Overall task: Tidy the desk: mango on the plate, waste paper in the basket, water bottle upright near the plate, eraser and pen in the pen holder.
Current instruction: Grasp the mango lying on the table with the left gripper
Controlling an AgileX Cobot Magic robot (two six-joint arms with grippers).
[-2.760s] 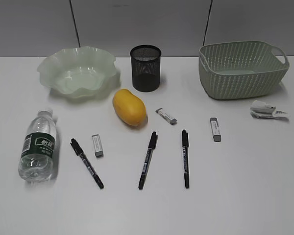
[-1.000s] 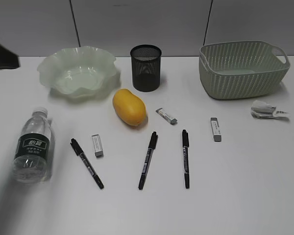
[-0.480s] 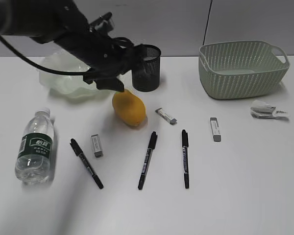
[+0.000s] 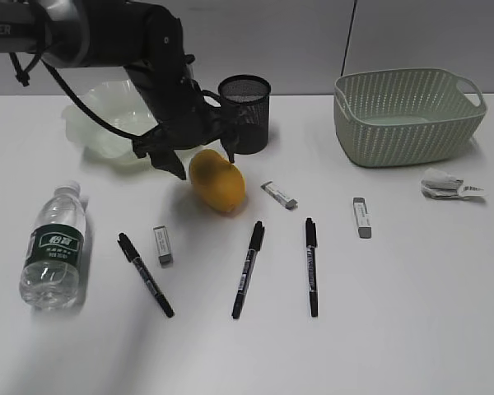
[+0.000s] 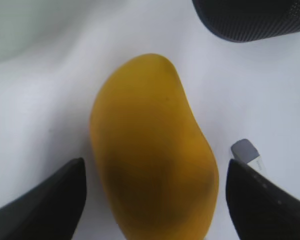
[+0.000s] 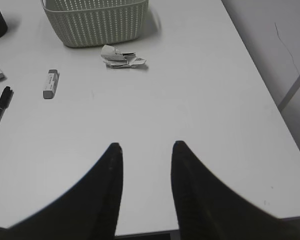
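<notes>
The yellow-orange mango [image 4: 220, 188] lies on the white desk [image 4: 412, 313] in front of the black mesh pen holder [image 4: 245, 113]. My left gripper [image 4: 202, 160] is open, with a finger on each side of the mango [image 5: 150, 125] and not closed on it. The wavy green plate [image 4: 95, 123] is behind my arm at the back left. The water bottle [image 4: 53, 251] lies on its side at the left. The waste paper [image 4: 449, 185] lies beside the green basket [image 4: 407, 115]. My right gripper [image 6: 147, 145] is open and empty above the desk's right front edge.
Three black pens [image 4: 146, 274] [image 4: 249, 268] [image 4: 311, 265] and three grey-white erasers [image 4: 163, 244] [image 4: 279, 195] [image 4: 362, 217] lie across the middle of the desk. The right wrist view shows the basket [image 6: 95, 22], the paper [image 6: 121, 56] and an eraser [image 6: 50, 83].
My left arm came in from the left and lowered its open gripper over the mango. The bottle shifted slightly and rolled. Nothing else moved.
</notes>
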